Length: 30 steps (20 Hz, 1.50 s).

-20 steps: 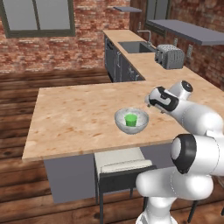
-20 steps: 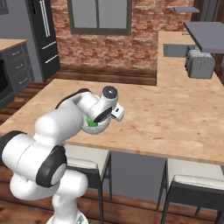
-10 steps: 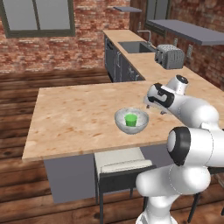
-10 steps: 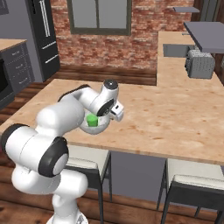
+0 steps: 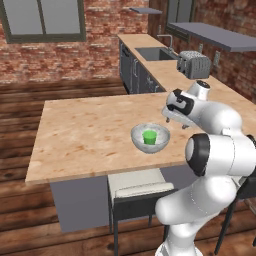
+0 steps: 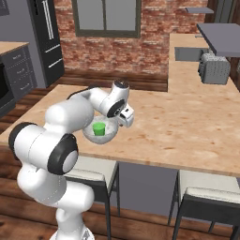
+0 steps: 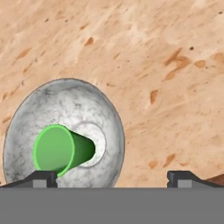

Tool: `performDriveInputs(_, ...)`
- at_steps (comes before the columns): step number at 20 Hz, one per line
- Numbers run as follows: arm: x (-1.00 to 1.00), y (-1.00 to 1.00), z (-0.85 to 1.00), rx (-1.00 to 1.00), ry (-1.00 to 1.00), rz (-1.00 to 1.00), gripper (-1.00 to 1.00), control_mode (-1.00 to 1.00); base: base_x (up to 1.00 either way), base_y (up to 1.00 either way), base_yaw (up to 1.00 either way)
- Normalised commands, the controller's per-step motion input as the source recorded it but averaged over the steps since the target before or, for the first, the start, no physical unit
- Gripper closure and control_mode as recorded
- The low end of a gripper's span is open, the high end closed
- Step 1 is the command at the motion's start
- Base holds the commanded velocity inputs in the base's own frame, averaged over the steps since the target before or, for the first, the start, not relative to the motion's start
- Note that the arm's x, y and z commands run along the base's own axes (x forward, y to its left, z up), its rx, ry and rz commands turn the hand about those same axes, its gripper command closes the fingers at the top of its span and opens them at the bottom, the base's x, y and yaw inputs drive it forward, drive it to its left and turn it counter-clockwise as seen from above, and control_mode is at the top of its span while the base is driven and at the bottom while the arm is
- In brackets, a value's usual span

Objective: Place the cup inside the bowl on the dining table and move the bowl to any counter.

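Change: gripper [image 5: 176, 118] has drawn back toward the bowl's right side.
Dining table [image 5: 80, 135]: carries the bowl.
Bowl [image 5: 150, 138]: near the front edge.
Cup [image 5: 149, 136]: upright inside the bowl.
Gripper: fingers spread wide, holding nothing.

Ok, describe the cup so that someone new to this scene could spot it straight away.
Start at the dining table, the big light wood-look slab. Near its front edge sits a pale speckled bowl, and the cup stands upright inside it. It is the small bright-green tumbler, with no handle.
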Motion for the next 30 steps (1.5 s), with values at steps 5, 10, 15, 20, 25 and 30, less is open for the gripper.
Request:
performDriveInputs(5,0.0,0.0,-0.27,0.0,0.0,0.0,-1.0,-1.0,0.0,0.0,0.0)
performDriveInputs(10,0.01,0.0,-0.27,0.0,0.0,0.0,-1.0,-1.0,0.0,0.0,0.0)
performDriveInputs(15,0.03,0.0,-0.22,0.0,0.0,0.0,-1.0,-1.0,0.0,0.0,0.0)
performDriveInputs(20,0.03,0.0,-0.2,0.0,0.0,0.0,-1.0,-1.0,0.0,0.0,0.0)
performDriveInputs(25,0.04,0.0,-0.03,0.02,0.0,0.0,-1.0,-1.0,0.0,0.0,0.0)
performDriveInputs(30,0.09,0.0,0.0,0.01,0.0,0.0,-1.0,-1.0,0.0,0.0,0.0)
